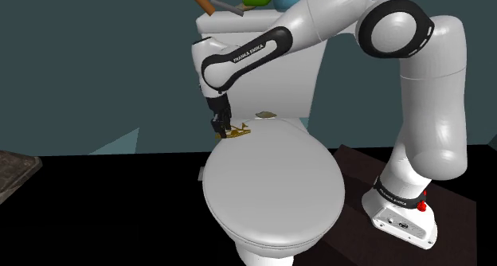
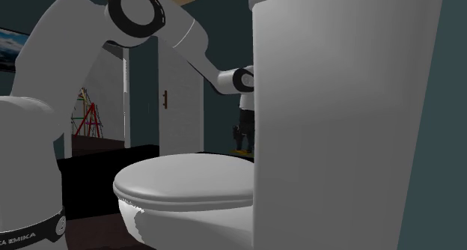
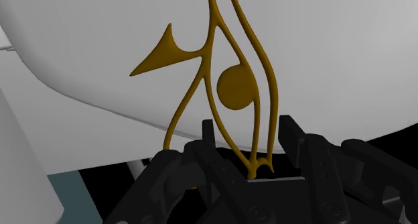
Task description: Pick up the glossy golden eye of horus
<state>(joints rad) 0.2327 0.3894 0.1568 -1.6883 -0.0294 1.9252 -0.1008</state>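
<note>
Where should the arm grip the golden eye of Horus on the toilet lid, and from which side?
Probably its narrow tapered end, where the two thin outlines meet, from straight above. The eye of Horus lies flat on the toilet lid, so only its slim edges offer a pinch. The gripper hangs over that end.

Open air is standing above the front and middle of the closed white oval toilet lid (image 1: 275,185). The tall white cistern (image 1: 299,73) is walling off the rear, and a brownish scrap (image 1: 265,113) is lying at its foot. The white arm's forearm (image 1: 247,53) is crossing the cistern's front, its black two-finger gripper (image 1: 221,131) hanging at the lid's rear edge. At the shoulder view's left, a black area (image 1: 119,217) is spreading between the lid and a flat grey slab (image 1: 16,170).
</note>
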